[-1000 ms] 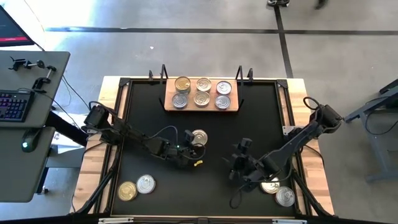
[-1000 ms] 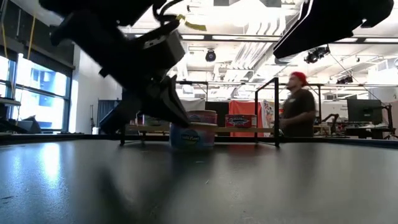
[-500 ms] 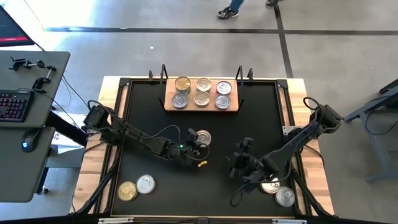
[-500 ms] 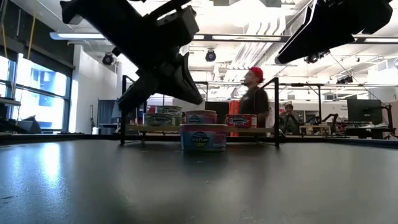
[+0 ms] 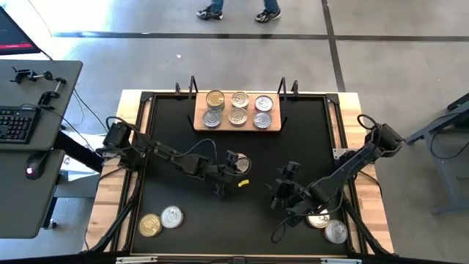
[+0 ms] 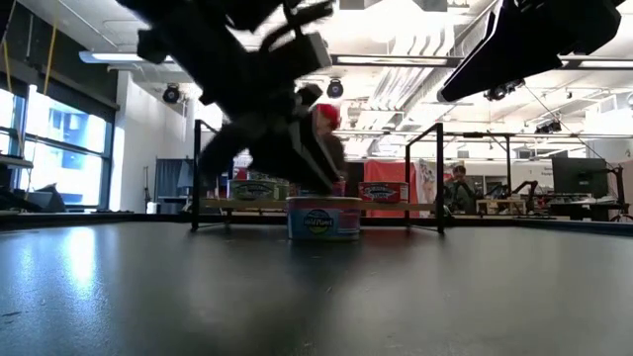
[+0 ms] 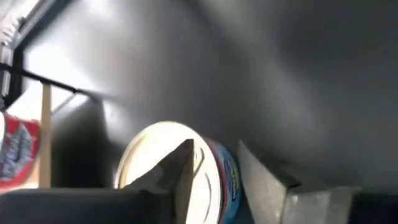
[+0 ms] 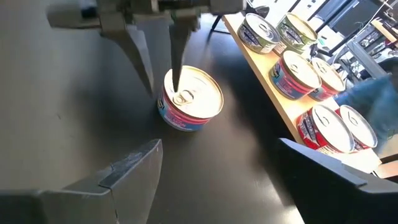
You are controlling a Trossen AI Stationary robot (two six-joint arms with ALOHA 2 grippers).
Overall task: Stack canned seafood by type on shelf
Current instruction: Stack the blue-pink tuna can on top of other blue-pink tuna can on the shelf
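the left gripper (image 5: 233, 165) sits over a lone can (image 5: 239, 163) near the middle of the black table (image 5: 308, 132), in front of the shelf. its fingers (image 8: 177, 46) are slightly apart: one tip rests on the can's lid near the pull tab, the other stands just outside the can's wall, so they straddle the rim without clamping it. the can stands upright on the table with a blue and pink label.

the shelf (image 5: 237, 126) lies at the far edge of the table and carries six cans (image 5: 239, 108) in three columns.

the right gripper (image 5: 282, 192) hovers to the right of the lone can, its fingers spread wide and holding nothing. two cans (image 5: 328, 225) lie under its arm near the table's front right corner, and two more cans (image 5: 160, 221) sit near the front left corner.
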